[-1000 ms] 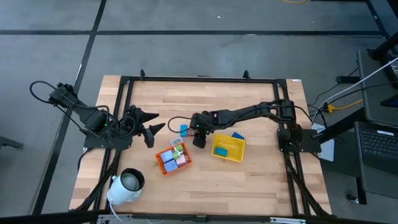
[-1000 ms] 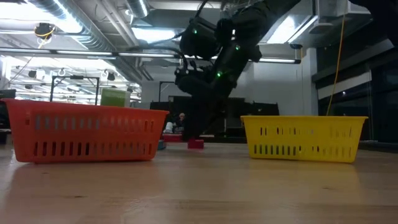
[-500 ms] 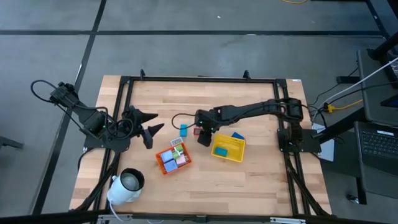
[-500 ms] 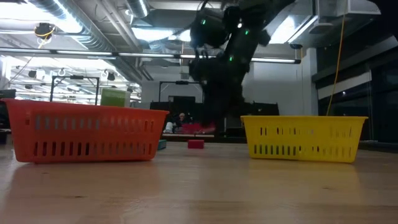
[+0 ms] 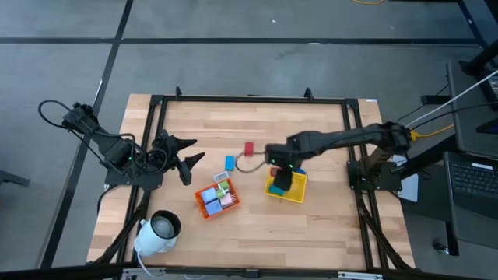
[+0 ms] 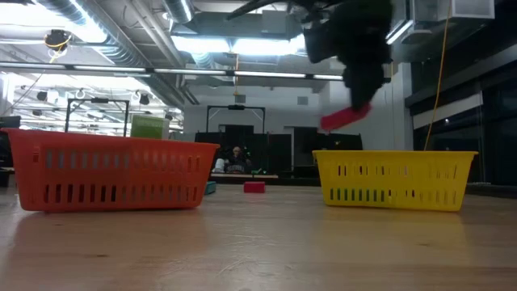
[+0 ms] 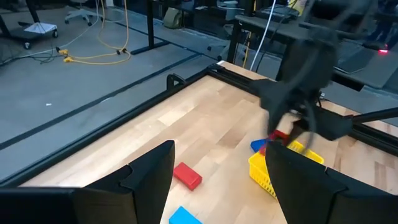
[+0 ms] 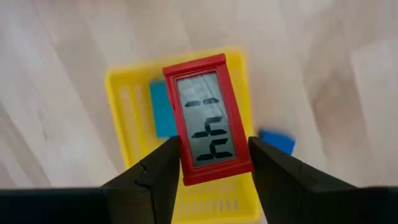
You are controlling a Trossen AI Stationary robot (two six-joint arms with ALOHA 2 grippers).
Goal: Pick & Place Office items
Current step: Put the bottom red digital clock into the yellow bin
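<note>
Office items lie in three places around the yellow tray (image 5: 296, 188). One of them, a red piece with a grey display face (image 8: 208, 127), is clamped between the two fingers of the right gripper (image 5: 282, 180), which hangs directly above the yellow tray; the jaws stand partly apart, pressed on the piece's two long sides. In the low view this red piece (image 6: 346, 117) sits well clear of the tray's rim, tilted, with the dark arm above it. Inside the yellow tray, under the held piece, a blue block (image 8: 163, 109) rests on the floor, and a second blue block (image 8: 277, 141) lies on the wooden table (image 5: 311, 225) just outside the tray's wall.

Away from the yellow tray, toward the left arm, a red block (image 5: 249, 148) and a light blue block (image 5: 230, 162) lie loose on the table, near each other but apart. Farther that way stands the orange tray (image 5: 204, 207), holding several small pieces in blue, pink, green and white. A large white cylinder (image 5: 156, 232) with a dark hollow lies beyond the orange tray, near the table's front edge.

The left gripper (image 5: 189, 157) waits over the table well away from the yellow tray, its fingers spread apart and holding nothing.
</note>
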